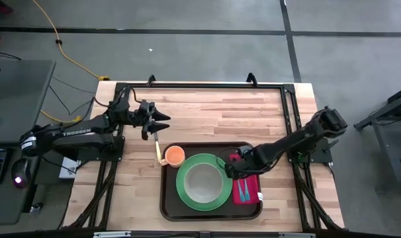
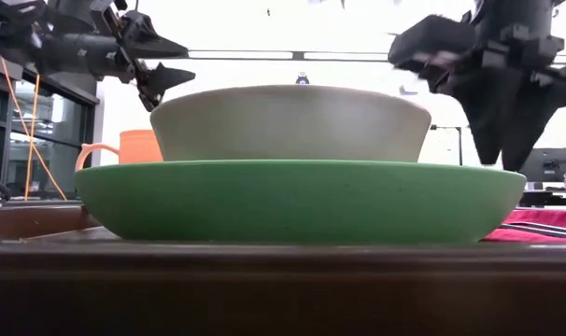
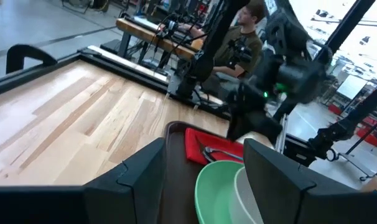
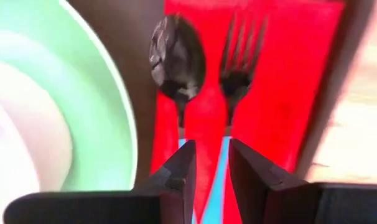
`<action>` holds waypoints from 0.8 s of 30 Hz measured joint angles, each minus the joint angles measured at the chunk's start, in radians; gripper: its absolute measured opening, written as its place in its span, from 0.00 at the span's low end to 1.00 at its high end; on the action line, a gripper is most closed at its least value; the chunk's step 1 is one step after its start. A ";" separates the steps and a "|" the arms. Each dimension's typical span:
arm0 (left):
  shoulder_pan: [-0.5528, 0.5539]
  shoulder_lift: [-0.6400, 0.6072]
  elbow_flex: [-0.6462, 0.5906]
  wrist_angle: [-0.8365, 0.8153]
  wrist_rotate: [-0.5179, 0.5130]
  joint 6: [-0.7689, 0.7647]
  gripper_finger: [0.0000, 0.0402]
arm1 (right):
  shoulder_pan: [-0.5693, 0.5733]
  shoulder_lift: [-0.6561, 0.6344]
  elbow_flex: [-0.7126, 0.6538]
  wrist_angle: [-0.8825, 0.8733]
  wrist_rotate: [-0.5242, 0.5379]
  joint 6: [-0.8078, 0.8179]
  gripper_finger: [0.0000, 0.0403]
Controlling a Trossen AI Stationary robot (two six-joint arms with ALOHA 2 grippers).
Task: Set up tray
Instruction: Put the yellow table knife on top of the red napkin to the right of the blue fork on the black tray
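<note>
Because the left end effector (image 1: 162, 121) hangs over bare tabletop (image 1: 220, 109) beyond the tray's far left corner, fingers spread and holding nothing, it reads as parked clear of the work; the tray (image 1: 166, 198) lies at the near middle of the tabletop, with an orange cup (image 1: 175, 156) in its far left corner, then a green plate (image 1: 184, 192) carrying a pale bowl (image 1: 202, 181), then a magenta napkin (image 1: 253, 190) bearing a spoon (image 4: 176, 56) and fork (image 4: 237, 53), a usual place setting; the right end effector (image 1: 231, 165) hovers low over the cutlery handles, fingers slightly apart, gripping nothing, probably aligning them.
</note>
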 joint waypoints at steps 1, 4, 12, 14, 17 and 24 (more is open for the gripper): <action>0.000 -0.018 0.000 -0.022 0.000 0.000 0.61 | 0.000 -0.022 0.000 -0.025 0.015 -0.006 0.18; 0.000 -0.081 0.000 -0.100 -0.002 -0.004 0.61 | -0.005 -0.083 0.000 -0.069 0.079 -0.041 0.18; 0.000 -0.245 0.000 -0.237 -0.037 -0.023 0.61 | -0.079 -0.215 0.000 -0.092 0.268 -0.217 0.18; 0.000 -0.276 0.000 -0.282 -0.055 -0.036 0.61 | -0.100 -0.240 0.000 -0.091 0.308 -0.266 0.18; -0.001 -0.312 0.000 -0.360 -0.067 -0.060 0.61 | -0.134 -0.274 0.000 -0.090 0.362 -0.337 0.18; -0.001 -0.370 0.000 -0.467 -0.092 -0.091 0.61 | -0.215 -0.326 0.000 -0.082 0.428 -0.508 0.18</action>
